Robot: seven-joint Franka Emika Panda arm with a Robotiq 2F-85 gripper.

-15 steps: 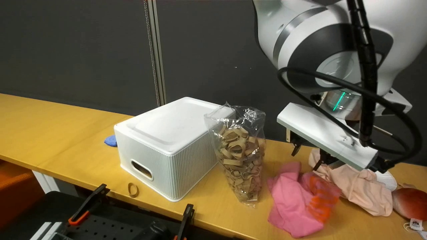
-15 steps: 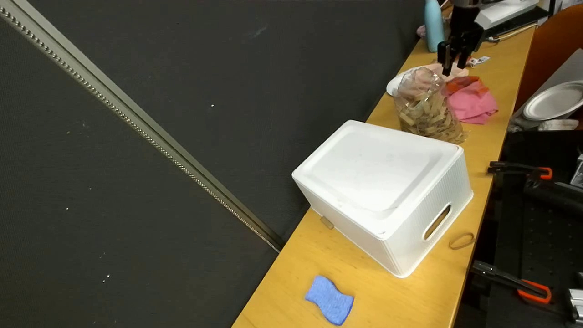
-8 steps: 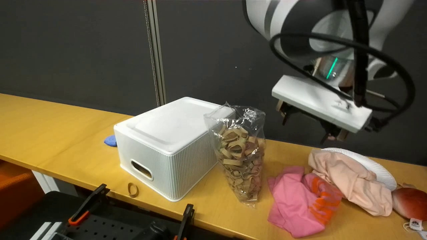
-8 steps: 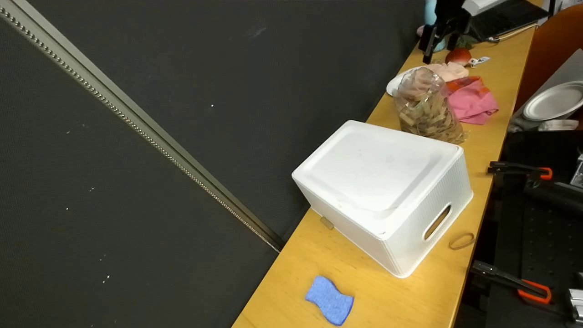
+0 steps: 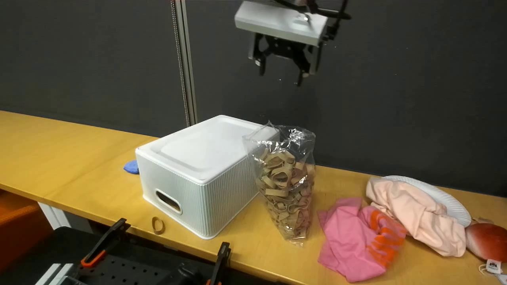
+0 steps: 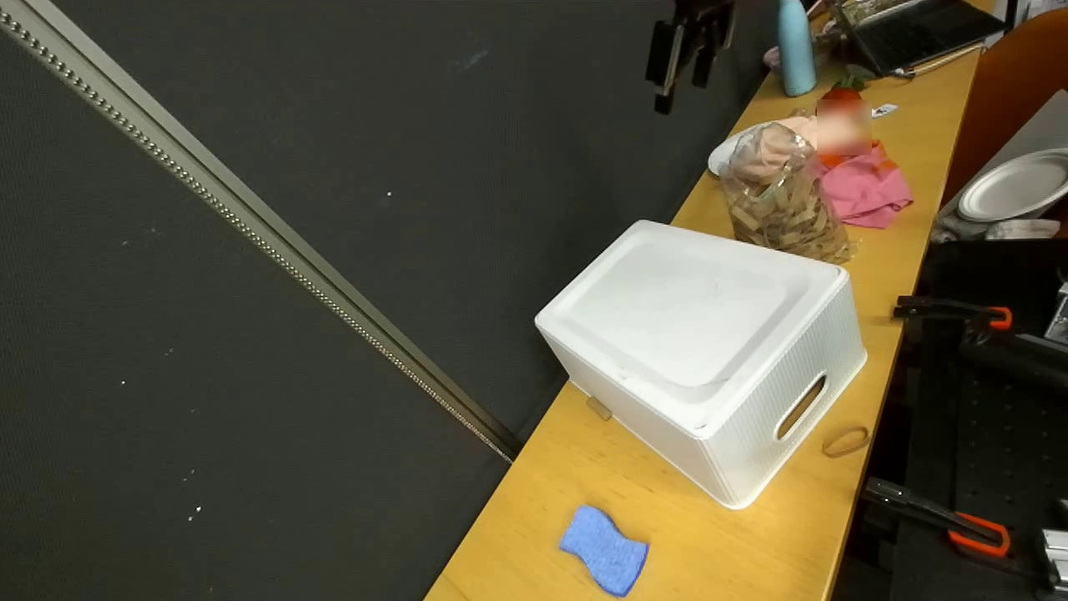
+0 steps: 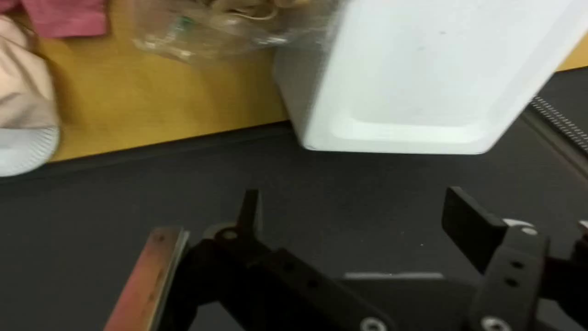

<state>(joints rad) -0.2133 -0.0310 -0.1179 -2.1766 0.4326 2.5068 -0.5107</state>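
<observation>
My gripper [image 5: 281,76] is open and empty, raised high in front of the dark wall. It hangs above and behind the white ribbed box [image 5: 233,158] and the clear bag of tan rubber bands [image 5: 285,194], touching neither. In the wrist view its fingers [image 7: 351,197] are wide apart with only dark wall between them. The box [image 7: 413,82] and bag [image 7: 229,27] lie ahead of the fingers there. A pink and orange cloth [image 5: 350,245] lies right of the bag. A peach cloth [image 5: 416,215] lies partly over a white plate [image 5: 451,200].
A red round item [image 5: 489,241] sits beside the peach cloth. A loose rubber band [image 6: 845,442] and blue sponge [image 6: 605,551] lie near the box. A blue bottle [image 6: 797,50] and laptop [image 6: 926,33] stand farther back. Clamps [image 5: 222,261] grip the front table edge. The dark wall [image 5: 396,99] backs the table.
My gripper has risen from above the cloths and moved left, towards the box and bag, in both exterior views. The objects on the table have not visibly moved.
</observation>
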